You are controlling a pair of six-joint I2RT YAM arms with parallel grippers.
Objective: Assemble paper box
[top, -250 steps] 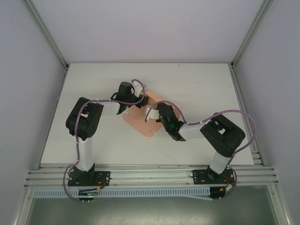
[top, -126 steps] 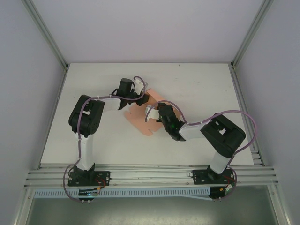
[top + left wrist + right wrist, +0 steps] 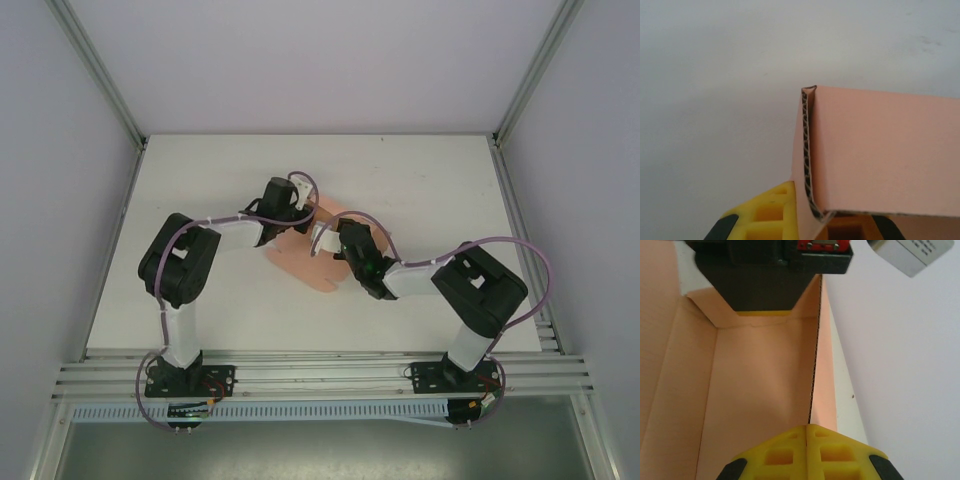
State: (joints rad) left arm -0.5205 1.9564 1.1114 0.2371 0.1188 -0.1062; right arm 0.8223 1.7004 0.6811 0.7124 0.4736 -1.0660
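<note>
Top cam first: we've got the paper box (image 3: 300,262), salmon-pink card, lying roughly mid bench (image 3: 200,180). Both arms reach in over it, one from each side. The left end effector (image 3: 305,214) sits at the box's far-left edge. The right end effector (image 3: 326,240) is just beside it over the far-right part, and the two nearly touch. We can't make out any fingers from up here tbh, too small.

Left wrist cam: a wall of the paper box (image 3: 880,150) stands up w/ its corrugated cut edge facing us. That edge runs straight down btw the yellow fingers (image 3: 772,215), so we read the left end effector as clamped on that wall. A pink panel spreads off to the right, w/ plain white bench behind.

Right wrist cam: we're looking into the inside of the box (image 3: 760,390), pink panels meeting at creases. The right-hand wall's cut edge ends exactly at the seam of the yellow fingers (image 3: 835,452). They're pressed together on it, so the right end effector is pinching that wall. Up top, the left arm's black body w/ a yellow strip sits at the box's far wall.
</note>
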